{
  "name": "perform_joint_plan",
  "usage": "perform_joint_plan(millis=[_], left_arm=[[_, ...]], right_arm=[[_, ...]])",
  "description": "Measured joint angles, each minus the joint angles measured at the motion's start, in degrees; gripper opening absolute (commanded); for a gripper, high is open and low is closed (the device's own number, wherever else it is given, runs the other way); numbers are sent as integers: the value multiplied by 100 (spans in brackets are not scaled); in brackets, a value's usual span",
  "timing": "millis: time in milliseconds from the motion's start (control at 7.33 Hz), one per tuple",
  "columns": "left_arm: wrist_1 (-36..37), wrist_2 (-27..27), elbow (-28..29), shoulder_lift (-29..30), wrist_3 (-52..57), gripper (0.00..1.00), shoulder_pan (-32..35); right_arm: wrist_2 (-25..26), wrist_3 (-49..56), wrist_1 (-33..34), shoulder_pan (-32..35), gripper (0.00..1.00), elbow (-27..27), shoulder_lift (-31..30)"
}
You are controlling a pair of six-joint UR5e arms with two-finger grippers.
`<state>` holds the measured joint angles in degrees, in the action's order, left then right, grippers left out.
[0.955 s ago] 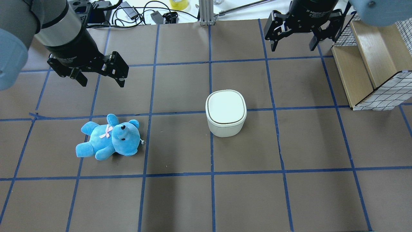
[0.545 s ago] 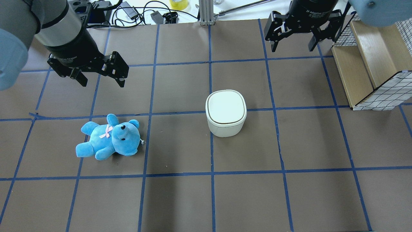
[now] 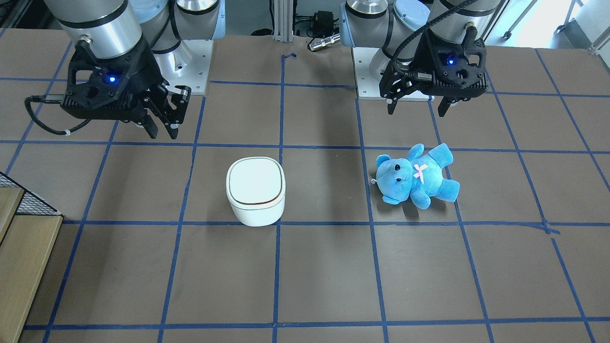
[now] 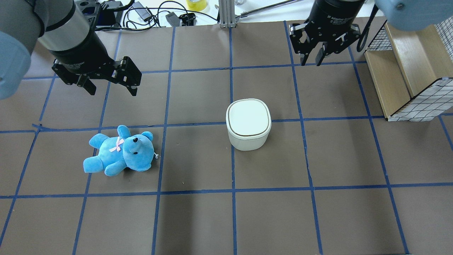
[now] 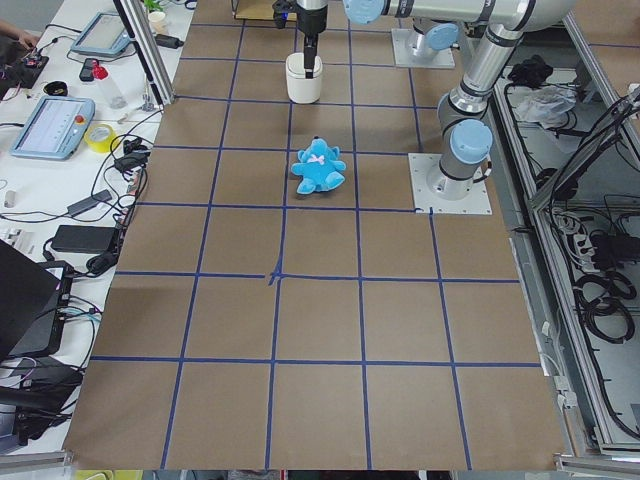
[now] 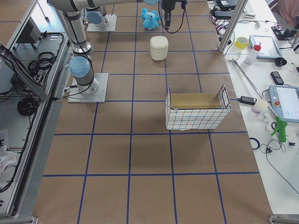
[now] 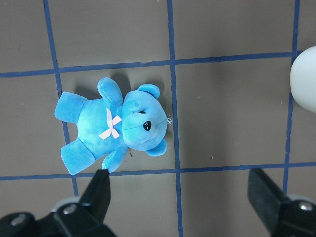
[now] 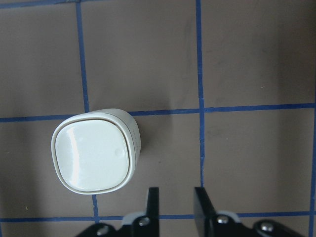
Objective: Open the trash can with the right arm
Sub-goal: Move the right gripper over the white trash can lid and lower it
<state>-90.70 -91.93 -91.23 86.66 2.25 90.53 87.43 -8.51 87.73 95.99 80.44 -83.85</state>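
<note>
Taped table (image 4: pixel 198 219), trash can (image 4: pixel 248 124), teddy bear (image 4: pixel 120 150), crate (image 4: pixel 407 71)

A brown-matted counter (image 4: pixel 198 219), squared off by blue tape lines (image 4: pixel 233 190), fills the work cell under bright, even light. A wire-sided wooden crate (image 6: pixel 196 119) stands on it near one end. Along a white bench (image 5: pixel 30 175) beside it lie tablets (image 5: pixel 58 127), a yellow tape roll (image 5: pixel 100 137) and loose cables (image 5: pixel 118 165); an aluminium post (image 4: pixel 226 14) rises at the counter's edge.
</note>
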Motion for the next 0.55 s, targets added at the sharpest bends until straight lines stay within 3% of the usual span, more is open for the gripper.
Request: perform_joint_plan(millis=[273,545], left_arm=[[0,0,0,0,1,100,1],[0,0,0,0,4,100,2]], right_arm=[[20,-613,235,593,0,193,222],[40,-919,1061,870,0,828,353]])
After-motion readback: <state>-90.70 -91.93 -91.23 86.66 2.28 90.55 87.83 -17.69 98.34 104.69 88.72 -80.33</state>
